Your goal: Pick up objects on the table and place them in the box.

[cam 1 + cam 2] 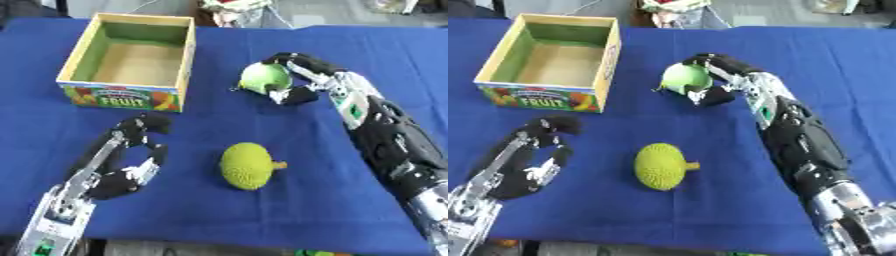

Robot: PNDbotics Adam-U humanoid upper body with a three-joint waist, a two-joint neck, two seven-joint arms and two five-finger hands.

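A smooth green round fruit (263, 77) lies on the blue cloth right of the box, and my right hand (302, 80) curls round it from the right, fingers over its top and thumb below. A bumpy yellow-green fruit (248, 165) with a short stem lies in the middle of the cloth, touched by nothing. The open wooden box (186, 55), marked FRUIT on its front, stands at the far left and holds nothing. My left hand (131, 160) hovers open at the lower left, fingers pointing up toward the box.
A blue cloth (289, 200) covers the whole table. Some clutter lies beyond the far edge (232, 10). My right forearm (394, 145) runs along the right side of the table.
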